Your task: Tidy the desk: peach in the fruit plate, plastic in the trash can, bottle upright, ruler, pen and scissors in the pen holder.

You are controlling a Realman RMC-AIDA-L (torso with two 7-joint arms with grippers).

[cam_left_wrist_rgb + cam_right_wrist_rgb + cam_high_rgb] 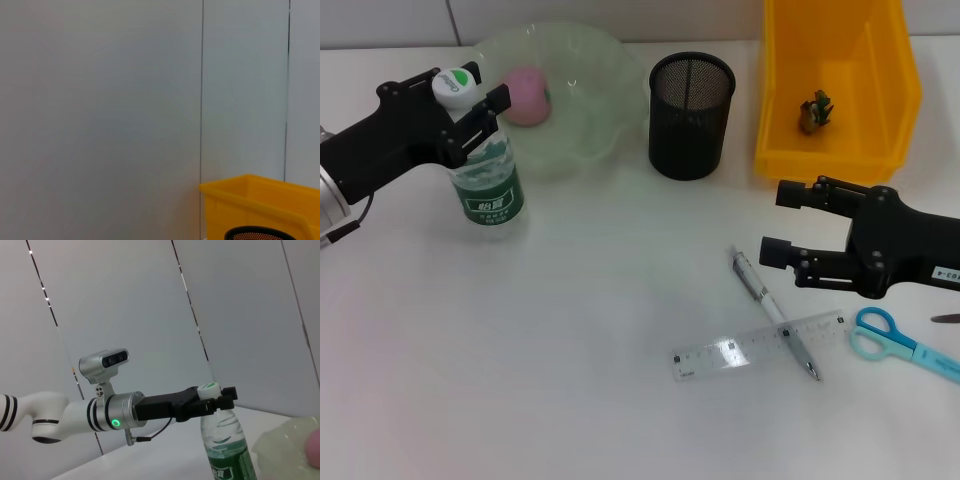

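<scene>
Standing upright beside the pale green glass fruit plate (590, 140), the clear green-labelled water bottle (487, 180) has the left gripper (475, 100) clamped round its neck; the right gripper (785, 225) hovers spread above the grey pen (772, 310).

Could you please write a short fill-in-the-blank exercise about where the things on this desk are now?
1. The left claw grips the neck of the standing clear plastic bottle, just under its ____ cap.
2. The pink peach lies inside the pale green ____.
3. The silver pen lies across the transparent ____.
4. The blue-handled scissors lie near the ____ claw.

Missing words: white; plate; ruler; right
</scene>
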